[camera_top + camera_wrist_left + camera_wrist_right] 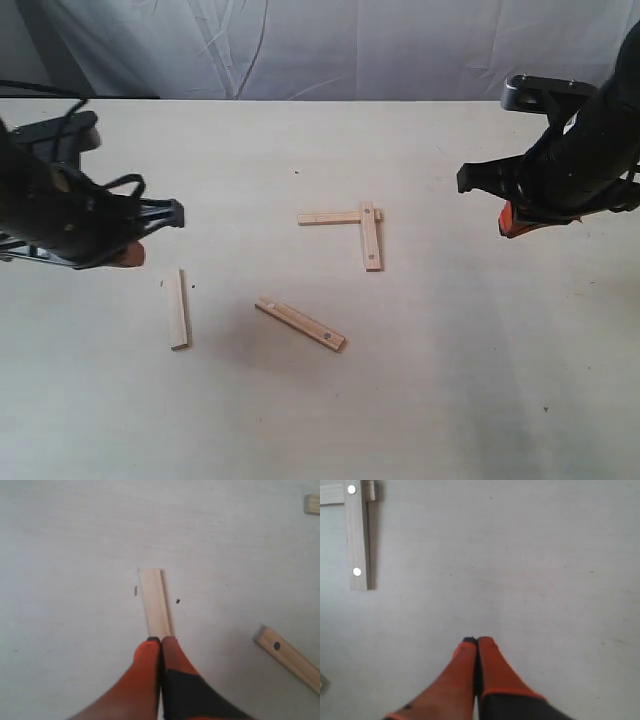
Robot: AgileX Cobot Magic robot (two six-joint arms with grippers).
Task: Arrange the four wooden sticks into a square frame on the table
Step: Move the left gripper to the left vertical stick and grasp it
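Four pale wooden sticks lie on the cream table (450, 380). Two of them meet in an L near the middle: a crosswise stick (330, 217) and a stick running toward me (371, 236), also in the right wrist view (358, 537). A third stick (300, 323) lies diagonally in front, its end showing in the left wrist view (290, 657). The fourth stick (178, 308) lies alone at the left; the left wrist view shows it (155, 602) just beyond the orange fingertips. My left gripper (161, 639) is shut and holds nothing. My right gripper (477, 640) is shut over bare table, right of the L.
A grey cloth backdrop (330, 45) hangs behind the table's far edge. Tiny dark specks (178, 600) mark the surface beside the lone stick. Both black arms hover at the table's left and right sides.
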